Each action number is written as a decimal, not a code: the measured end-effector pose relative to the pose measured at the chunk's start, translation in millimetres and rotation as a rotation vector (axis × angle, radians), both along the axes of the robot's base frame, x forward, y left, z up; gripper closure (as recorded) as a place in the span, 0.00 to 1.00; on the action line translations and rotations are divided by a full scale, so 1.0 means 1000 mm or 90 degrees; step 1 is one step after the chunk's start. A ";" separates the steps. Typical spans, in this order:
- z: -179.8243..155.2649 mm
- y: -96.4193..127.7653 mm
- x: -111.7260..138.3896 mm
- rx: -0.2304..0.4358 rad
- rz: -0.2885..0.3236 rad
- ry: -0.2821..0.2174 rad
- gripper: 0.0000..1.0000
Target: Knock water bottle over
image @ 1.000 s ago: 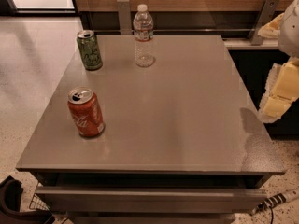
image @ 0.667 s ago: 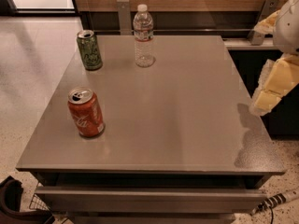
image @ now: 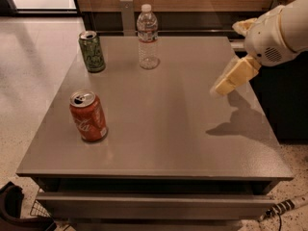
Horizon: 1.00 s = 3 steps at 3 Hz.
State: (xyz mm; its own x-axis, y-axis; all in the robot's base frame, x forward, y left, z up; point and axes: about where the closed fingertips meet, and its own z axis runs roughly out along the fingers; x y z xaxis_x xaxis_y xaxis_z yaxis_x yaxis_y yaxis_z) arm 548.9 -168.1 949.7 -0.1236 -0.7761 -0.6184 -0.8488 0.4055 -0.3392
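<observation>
The water bottle (image: 147, 36) stands upright near the far edge of the grey table (image: 163, 129), a clear ribbed bottle with a white cap and a thin label band. My gripper (image: 225, 84) hangs above the right part of the table, well to the right of the bottle and nearer to me, its cream fingers pointing down and left. It holds nothing and touches nothing. The white arm reaches in from the upper right.
A green can (image: 92, 51) stands left of the bottle. A red soda can (image: 88, 116) stands at the table's near left. A wooden wall and a metal rail run behind the table. A dark cabinet stands on the right.
My gripper and arm have moved left, from beyond the table's right edge to over its right part. The bottle and both cans have not moved.
</observation>
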 end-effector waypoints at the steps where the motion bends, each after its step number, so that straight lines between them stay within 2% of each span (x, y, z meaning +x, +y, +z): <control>1: -0.010 0.022 0.033 0.139 0.001 -0.047 0.00; 2: -0.004 0.038 0.077 0.279 -0.010 -0.131 0.00; 3: 0.011 0.044 0.125 0.380 -0.038 -0.221 0.00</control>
